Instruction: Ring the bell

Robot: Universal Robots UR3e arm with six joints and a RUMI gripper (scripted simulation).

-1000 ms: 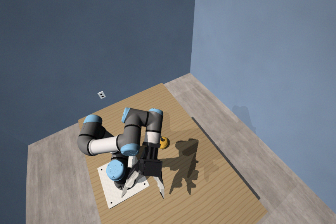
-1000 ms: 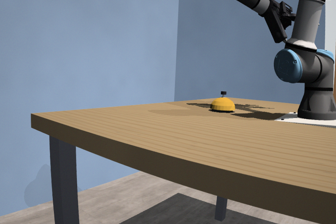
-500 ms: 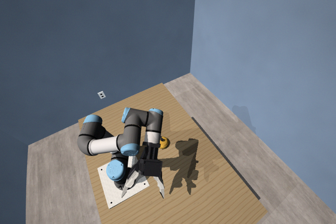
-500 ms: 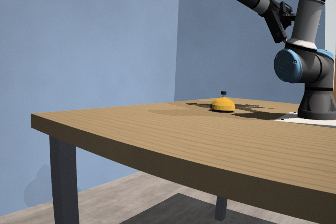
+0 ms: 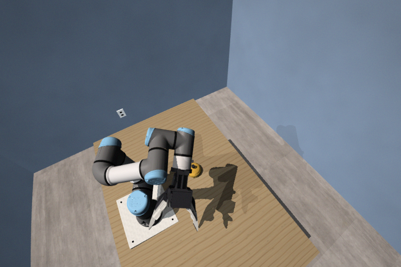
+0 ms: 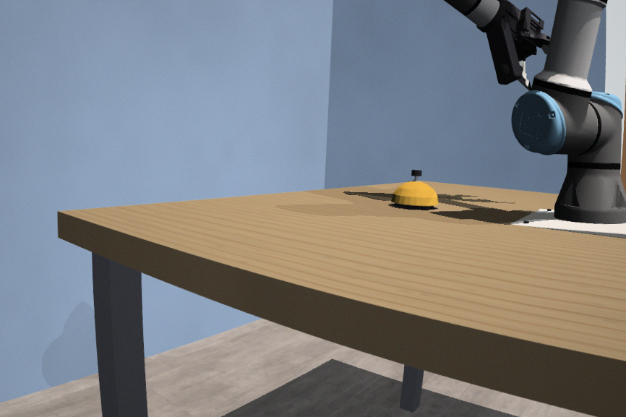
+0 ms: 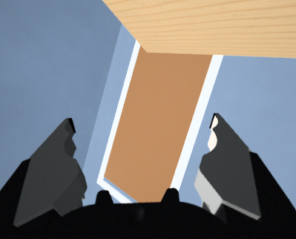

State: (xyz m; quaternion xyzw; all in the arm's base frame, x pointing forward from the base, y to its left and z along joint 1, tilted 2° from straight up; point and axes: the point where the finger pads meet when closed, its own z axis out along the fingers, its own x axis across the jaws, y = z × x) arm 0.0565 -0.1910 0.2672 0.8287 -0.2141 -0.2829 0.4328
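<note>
Bell [image 6: 414,194], a yellow dome on a dark base, sits on the wooden desk [image 6: 303,250] near the robot's mount, with its small black button [image 6: 416,172] standing up on a thin stem, untouched. In the top view the bell [image 5: 195,170] peeks out from behind the arm's white wrist link. The hand [image 5: 173,223] is raised well above the desk, well apart from the bell, its two fingers spread wide with nothing between them. From the wrist view the fingers stand at either side of the frame, and beyond them are a blue wall, a brown door [image 7: 159,125] with a white frame, and an edge of the wooden desk [image 7: 218,24]. The arm stands on a white base plate [image 5: 132,238] fixed to the desk. The arm's shadow [image 5: 223,189] falls across the wood just beside the bell.
</note>
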